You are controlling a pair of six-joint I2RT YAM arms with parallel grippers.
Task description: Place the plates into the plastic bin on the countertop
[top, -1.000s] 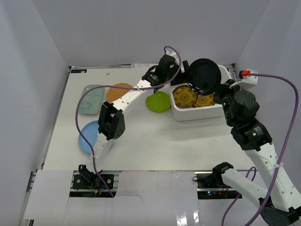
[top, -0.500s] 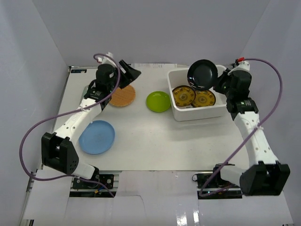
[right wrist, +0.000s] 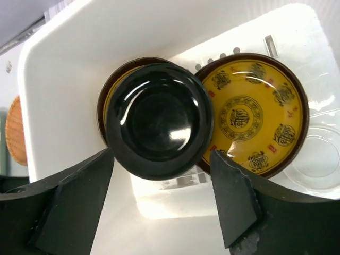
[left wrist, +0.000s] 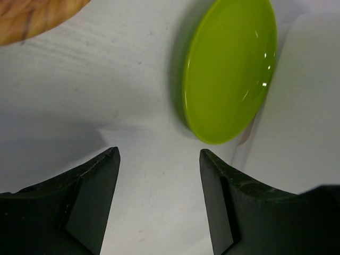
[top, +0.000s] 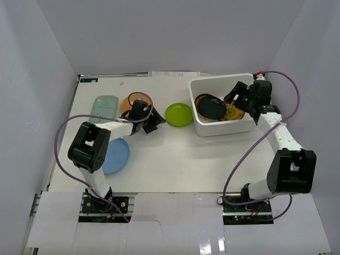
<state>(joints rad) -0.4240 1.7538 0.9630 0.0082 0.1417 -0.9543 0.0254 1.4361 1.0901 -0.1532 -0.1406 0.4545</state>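
Nearest the arm bases, the light blue plate (top: 116,155) lies flat on the countertop (top: 180,159), its left edge hidden by the left arm. Beyond it the left gripper (left wrist: 159,156) sits low over the surface, fingers parted, nothing between them. Just ahead of its tips is the lime green plate (left wrist: 229,69), flat on the counter, close beside the wall of the plastic bin (top: 220,130). Farther back on the left lie the woven tan plate (top: 136,100) and the pale teal dish (top: 104,106), the tan one partly covered by the arm.

In the bin, a glossy black plate (right wrist: 158,119) rests on one amber patterned plate (right wrist: 108,96) and overlaps the second amber plate (right wrist: 249,119). The right gripper (right wrist: 162,154) hangs above it with fingers spread wide, seemingly clear of the rim — the wrist view leaves contact uncertain.
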